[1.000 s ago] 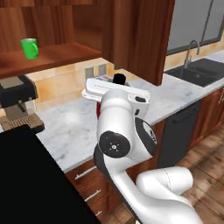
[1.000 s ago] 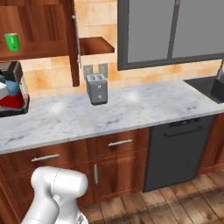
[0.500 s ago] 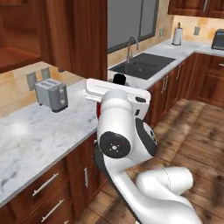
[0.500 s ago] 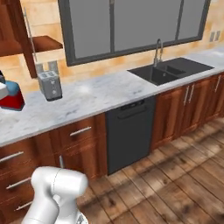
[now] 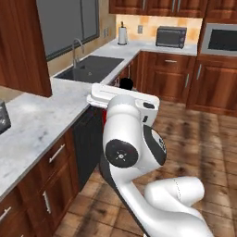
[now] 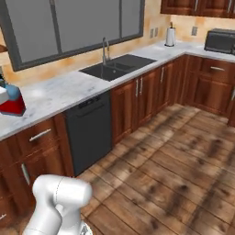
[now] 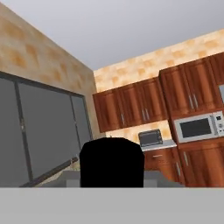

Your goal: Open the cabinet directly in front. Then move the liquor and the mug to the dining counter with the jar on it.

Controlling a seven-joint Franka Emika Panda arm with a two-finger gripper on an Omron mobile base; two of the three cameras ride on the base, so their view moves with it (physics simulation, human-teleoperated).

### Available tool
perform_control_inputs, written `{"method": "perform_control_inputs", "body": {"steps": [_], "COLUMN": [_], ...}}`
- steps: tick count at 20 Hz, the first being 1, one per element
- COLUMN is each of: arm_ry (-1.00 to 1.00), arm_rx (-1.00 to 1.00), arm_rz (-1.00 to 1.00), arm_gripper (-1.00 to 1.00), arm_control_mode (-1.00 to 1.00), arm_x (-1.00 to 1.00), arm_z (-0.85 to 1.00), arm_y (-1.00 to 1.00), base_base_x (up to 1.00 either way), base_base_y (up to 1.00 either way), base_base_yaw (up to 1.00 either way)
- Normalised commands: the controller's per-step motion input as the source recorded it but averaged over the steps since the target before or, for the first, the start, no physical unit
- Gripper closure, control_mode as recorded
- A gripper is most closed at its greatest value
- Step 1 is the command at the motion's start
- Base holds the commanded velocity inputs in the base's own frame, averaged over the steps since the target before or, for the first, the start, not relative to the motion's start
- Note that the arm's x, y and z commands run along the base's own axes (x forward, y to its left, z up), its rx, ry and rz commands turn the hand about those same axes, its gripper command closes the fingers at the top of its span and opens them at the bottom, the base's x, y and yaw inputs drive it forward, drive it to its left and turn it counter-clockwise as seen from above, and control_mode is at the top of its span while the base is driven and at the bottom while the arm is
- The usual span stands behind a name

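A: Tool [image 5: 115, 98] status?

B: Clamped on the liquor [image 5: 126, 84], as far as I could see. The fingers themselves were hidden behind the white hand in the left base view, but the bottle's black cap stuck up just above the hand and a bit of red showed below it.

A: Hand view confirm?

B: Pretty much. A black round-topped shape sat dead centre at the bottom, right where the tips would be. Couldn't see the tips past it.

A: Where was the bottle w/ respect to the room?

B: Held up in the air, approx. over the front edge of the marble surface [image 5: 41, 120], near the black dishwasher [image 6: 89, 131]. In the right base view its red body w/ a blue-and-white part above it showed at the far left edge.

A: Further out?

B: Dark sink [image 6: 117, 66] set in the surface, curved faucet [image 5: 76, 46] behind it, big grey window [image 6: 69, 23] above. At the far corner stood a paper towel roll [image 5: 122, 34], and a small dark toaster oven [image 5: 171, 36] to its right. A built-in microwave [image 7: 197, 127] sat in the reddish-brown cupboards past that. Wood plank floor [image 6: 183, 151] in front. A grey toaster [image 5: 3, 118] was cut off at the left edge of the left base view.
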Motion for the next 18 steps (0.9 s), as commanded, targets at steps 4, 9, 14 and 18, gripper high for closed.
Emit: {"method": "perform_control_inputs", "body": {"steps": [4, 9, 14, 18], "arm_ry": [0.00, 0.00, 0.00, 0.00], "arm_rx": [0.00, 0.00, 0.00, 0.00], "arm_rz": [0.00, 0.00, 0.00, 0.00], "arm_gripper": [1.00, 1.00, 1.00, 1.00], "arm_control_mode": [1.00, 1.00, 1.00, 1.00], "arm_x": [0.00, 0.00, 0.00, 0.00], "arm_z": [0.00, 0.00, 0.00, 0.00], "arm_y": [0.00, 0.00, 0.00, 0.00], "base_base_x": [-0.14, 0.00, 0.02, 0.22], "base_base_y": [-0.45, -0.37, -0.22, -0.01], "base_base_yaw": [-0.48, -0.47, -0.49, -0.53]}}
